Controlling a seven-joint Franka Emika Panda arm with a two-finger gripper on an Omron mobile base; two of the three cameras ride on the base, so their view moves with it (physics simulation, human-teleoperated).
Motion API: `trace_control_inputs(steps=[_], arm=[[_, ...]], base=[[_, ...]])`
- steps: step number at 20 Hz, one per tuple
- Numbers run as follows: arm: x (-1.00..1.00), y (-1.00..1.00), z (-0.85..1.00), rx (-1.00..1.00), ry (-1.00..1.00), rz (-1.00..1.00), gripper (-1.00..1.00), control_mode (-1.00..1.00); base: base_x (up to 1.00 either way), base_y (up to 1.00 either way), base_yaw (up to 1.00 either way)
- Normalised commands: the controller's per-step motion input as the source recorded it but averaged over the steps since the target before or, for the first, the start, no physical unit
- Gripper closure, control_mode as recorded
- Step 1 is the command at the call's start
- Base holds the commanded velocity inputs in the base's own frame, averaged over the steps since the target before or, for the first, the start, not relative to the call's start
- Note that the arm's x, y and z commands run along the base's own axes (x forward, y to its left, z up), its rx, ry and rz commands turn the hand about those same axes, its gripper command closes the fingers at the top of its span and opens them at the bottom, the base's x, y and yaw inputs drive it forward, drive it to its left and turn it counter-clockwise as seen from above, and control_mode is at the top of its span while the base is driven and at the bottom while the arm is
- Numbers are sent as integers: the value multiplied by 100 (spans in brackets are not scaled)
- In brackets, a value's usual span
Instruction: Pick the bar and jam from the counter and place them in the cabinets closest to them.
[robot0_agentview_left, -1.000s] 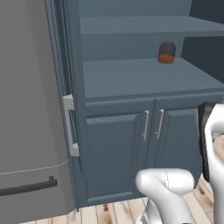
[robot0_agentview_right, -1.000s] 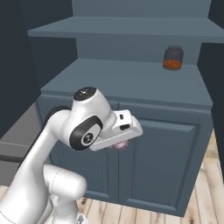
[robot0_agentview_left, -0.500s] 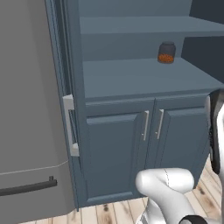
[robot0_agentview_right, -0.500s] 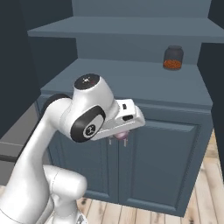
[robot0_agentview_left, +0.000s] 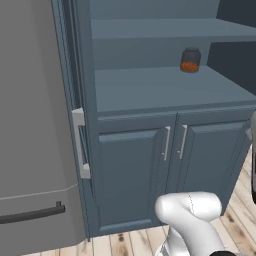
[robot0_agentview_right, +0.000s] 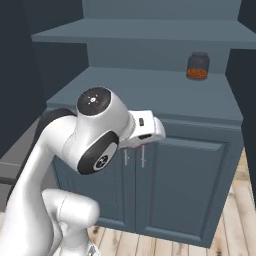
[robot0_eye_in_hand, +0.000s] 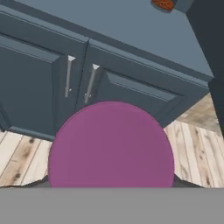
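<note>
In the hand view the jam (robot0_eye_in_hand: 111, 144) is a big pink-magenta disc right in front of the camera, and my gripper (robot0_eye_in_hand: 111, 183) is shut on it, with dark fingertips just showing at either side of its base. My white hand (robot0_agentview_right: 146, 130) hangs in front of the cabinets' (robot0_agentview_right: 190, 165) paired doors, just below the lower open shelf (robot0_agentview_right: 150, 92). From that side my hand mostly hides the jam. Slim silver handles (robot0_eye_in_hand: 78, 78) mark the doors. The bar and the counter are out of view.
A dark jar with orange contents (robot0_agentview_left: 190, 60) stands at the back right of the lower open shelf; a second shelf (robot0_agentview_left: 165, 27) is above it. The grey fridge (robot0_agentview_left: 30, 125) fills the left. Wooden floor (robot0_eye_in_hand: 197, 144) runs below the doors.
The arm has swung upward and back, away from the cabinet, carrying the hand higher. The jam, seen under the hand before, is now mostly hidden in the right base view.
</note>
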Motion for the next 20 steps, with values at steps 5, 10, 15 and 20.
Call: trace_control_inputs(steps=[5,10,15,20], arm=[[4,56,19,0,-21,-4,100,-100],[14,22,14,3,-11,1,100,-100],[23,2,12,6,-3,2,100,-100],[28,11,15,0,0,0,100,-100]], base=[[0,0,0],[0,0,0],[0,0,0],[0,0,0]])
